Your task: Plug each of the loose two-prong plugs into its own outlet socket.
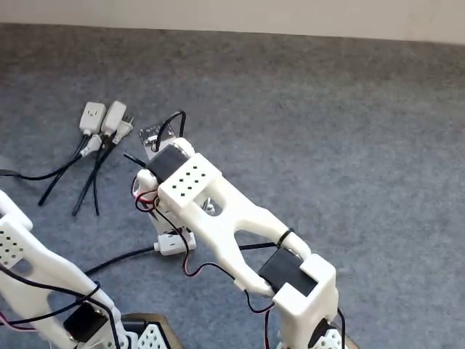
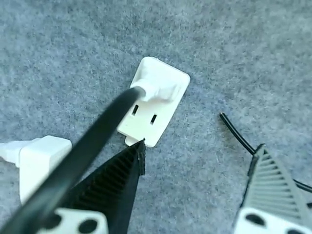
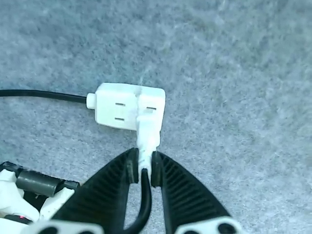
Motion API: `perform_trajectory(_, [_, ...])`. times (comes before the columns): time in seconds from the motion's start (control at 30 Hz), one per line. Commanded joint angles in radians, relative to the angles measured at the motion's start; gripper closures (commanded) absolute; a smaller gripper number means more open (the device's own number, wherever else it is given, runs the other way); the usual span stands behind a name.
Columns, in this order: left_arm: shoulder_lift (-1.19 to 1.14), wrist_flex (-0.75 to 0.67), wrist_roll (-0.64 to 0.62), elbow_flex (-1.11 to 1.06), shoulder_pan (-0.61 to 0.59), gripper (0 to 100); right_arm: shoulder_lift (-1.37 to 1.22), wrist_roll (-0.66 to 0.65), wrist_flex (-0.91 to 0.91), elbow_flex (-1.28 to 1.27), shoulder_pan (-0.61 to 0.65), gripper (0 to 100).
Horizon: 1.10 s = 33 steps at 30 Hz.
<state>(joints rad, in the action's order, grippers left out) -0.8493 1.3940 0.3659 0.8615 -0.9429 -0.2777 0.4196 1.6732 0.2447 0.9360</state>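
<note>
On the grey worktop (image 3: 243,73), a white plug (image 3: 147,130) is sitting in its outlet block (image 3: 114,109). The right end effector (image 3: 144,158) is clenching the plug's neck, its arm (image 1: 218,211) arching steeply down over it. The left end effector (image 2: 201,145) is hovering spread wide above another outlet (image 2: 168,85).

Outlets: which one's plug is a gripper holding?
The outlet in the right wrist view: right gripper shut on its plug. The left gripper is open by the other plugged outlet.

Under an arm (image 1: 218,211), half-hidden white socket (image 1: 171,244), white block (image 2: 41,156) cut off by edge, blurred black cable (image 2: 92,141).
</note>
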Motion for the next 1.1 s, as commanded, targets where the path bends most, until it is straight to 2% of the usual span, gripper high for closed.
perform_trajectory(0.0, [0.01, 0.005, 0.008, 0.041, -0.015, 66, 0.016, 0.011, 0.008, 0.045, 0.005, 99.3])
perform_trajectory(0.63, [0.01, 0.005, 0.008, 0.041, -0.015, 66, 0.016, 0.008, -0.001, -0.002, 0.004, 99.3])
perform_trajectory(1.07, [0.012, 0.005, 0.008, 0.041, -0.028, 66, 0.016, 0.003, -0.107, -0.127, 0.001, 99.3])
